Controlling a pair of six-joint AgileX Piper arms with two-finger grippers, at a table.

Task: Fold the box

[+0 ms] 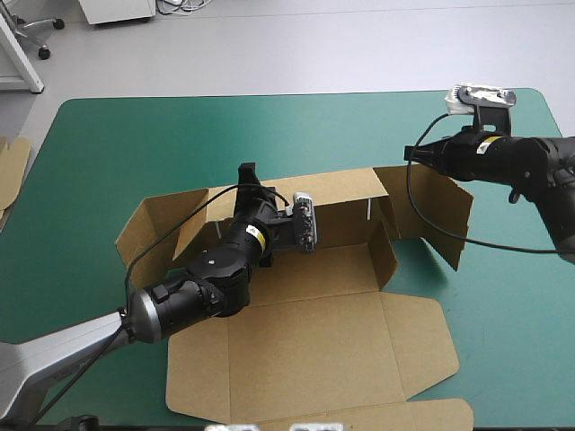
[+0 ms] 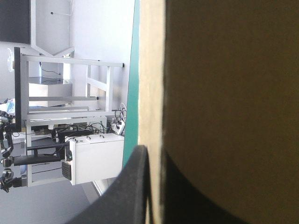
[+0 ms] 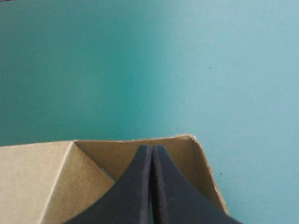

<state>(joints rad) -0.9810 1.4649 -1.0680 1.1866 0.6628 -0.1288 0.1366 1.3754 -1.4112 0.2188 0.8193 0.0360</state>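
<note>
The brown box (image 1: 314, 332) lies in the middle of the teal-green table, its lid flat toward the near edge. Its back wall (image 1: 346, 193) and side flaps are raised. My left gripper (image 1: 249, 172) reaches over the back wall's left part. In the left wrist view the board's edge (image 2: 152, 70) runs between the two black fingers, so the left gripper (image 2: 154, 154) is shut on the box. My right gripper (image 1: 411, 153) hovers just beyond the box's right flap (image 1: 431, 202), fingers shut with nothing in them. In the right wrist view the right gripper (image 3: 152, 148) is over a box corner (image 3: 187, 144).
An edge of more brown board (image 1: 11, 171) shows at the table's left edge. Bare teal-green cover (image 1: 135, 144) stretches beyond the box toward the far edge and to the right of the flap.
</note>
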